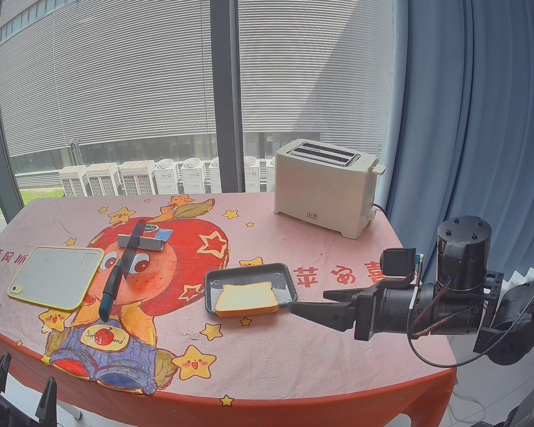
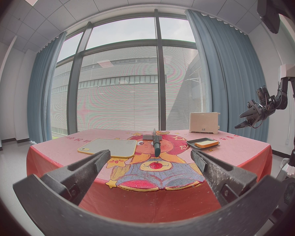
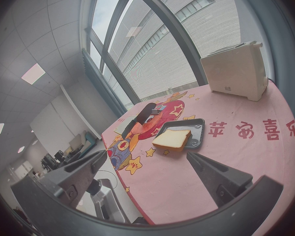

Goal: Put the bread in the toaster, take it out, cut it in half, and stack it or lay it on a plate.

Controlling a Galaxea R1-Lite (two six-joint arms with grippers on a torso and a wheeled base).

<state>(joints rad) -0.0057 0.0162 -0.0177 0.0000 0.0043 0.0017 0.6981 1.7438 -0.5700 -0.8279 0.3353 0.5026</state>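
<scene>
The left end effector (image 1: 22,384) is hovering off the tabletop's (image 1: 314,357) near left corner, its fingers standing apart. A board (image 1: 56,276) is lying at the left. Beside it a knife (image 1: 114,280) is leaning across a small rest (image 1: 145,243). The bread (image 1: 247,299) is lying flat in a dark tray (image 1: 243,276) at centre. The toaster (image 1: 326,191) is standing behind it, further right. The right end effector (image 1: 308,301) is hovering just right of the tray, fingers apart and holding nothing.

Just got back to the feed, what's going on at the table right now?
Nothing is held yet. The right claw, open, sits near the right side of the table, pointed at the bread on the grey tray. The toaster stands behind. The knife leans on its rest beside the cutting board. The left claw, open, is low before the table's front edge.
</scene>
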